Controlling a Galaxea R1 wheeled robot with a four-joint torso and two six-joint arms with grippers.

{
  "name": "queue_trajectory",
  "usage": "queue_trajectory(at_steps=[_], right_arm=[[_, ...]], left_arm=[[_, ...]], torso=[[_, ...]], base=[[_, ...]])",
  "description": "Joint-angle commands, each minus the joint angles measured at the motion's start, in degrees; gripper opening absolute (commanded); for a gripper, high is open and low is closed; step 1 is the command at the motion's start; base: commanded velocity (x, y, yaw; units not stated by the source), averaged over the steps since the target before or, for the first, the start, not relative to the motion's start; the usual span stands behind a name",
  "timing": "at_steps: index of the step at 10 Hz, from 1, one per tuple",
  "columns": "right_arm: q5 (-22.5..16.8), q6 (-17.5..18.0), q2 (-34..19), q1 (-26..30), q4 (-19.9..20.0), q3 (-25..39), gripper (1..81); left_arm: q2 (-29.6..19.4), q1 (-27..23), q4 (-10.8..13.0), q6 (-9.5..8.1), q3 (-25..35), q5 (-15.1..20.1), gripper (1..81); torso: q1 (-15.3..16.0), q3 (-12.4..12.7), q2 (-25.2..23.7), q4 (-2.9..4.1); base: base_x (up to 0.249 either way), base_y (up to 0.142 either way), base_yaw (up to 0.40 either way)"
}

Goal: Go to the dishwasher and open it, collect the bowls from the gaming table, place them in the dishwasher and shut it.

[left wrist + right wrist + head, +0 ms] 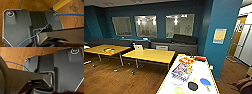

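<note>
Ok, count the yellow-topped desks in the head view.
2. One desk stands at the left with a colourful item on it; the other desk is nearer the middle, beside the white-topped gaming table. More may be out of view.

You face two yellow-topped desks [149,55] at centre left of the frame on a wooden floor [116,82]. Behind them a dark sofa [174,43] sits under three windows [146,26], with a teal pillar [220,37] at right.
</note>
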Motion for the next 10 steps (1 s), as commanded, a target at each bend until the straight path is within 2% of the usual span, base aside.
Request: queue_trajectory(at_steps=[1,7,9,10], right_arm=[[-2.21,-0.07,0.04,2.74,-0.53,0.40,81.1],[-2.03,-0.51,0.21,2.82,-0.62,0.49,81.1],[-2.03,-0.51,0.21,2.82,-0.70,0.49,81.1],[-2.03,-0.51,0.21,2.82,-0.71,0.49,81.1]], left_arm=[[-0.26,-2.69,0.59,0.18,0.66,2.55,81.1],[-0.35,-2.69,0.42,0.18,0.66,2.55,81.1],[-0.44,-2.69,0.42,0.18,0.75,2.55,81.1],[-0.35,-2.69,0.41,0.18,0.75,2.46,81.1]], torso=[[0.00,0.00,0.00,0.00],[0.00,0.00,0.00,0.00],[0.00,0.00,0.00,0.00],[0.00,0.00,0.00,0.00]], base=[[0.000,0.000,-0.282],[0.000,0.000,-0.283],[0.000,-0.158,0.000],[0.000,0.000,0.000]])
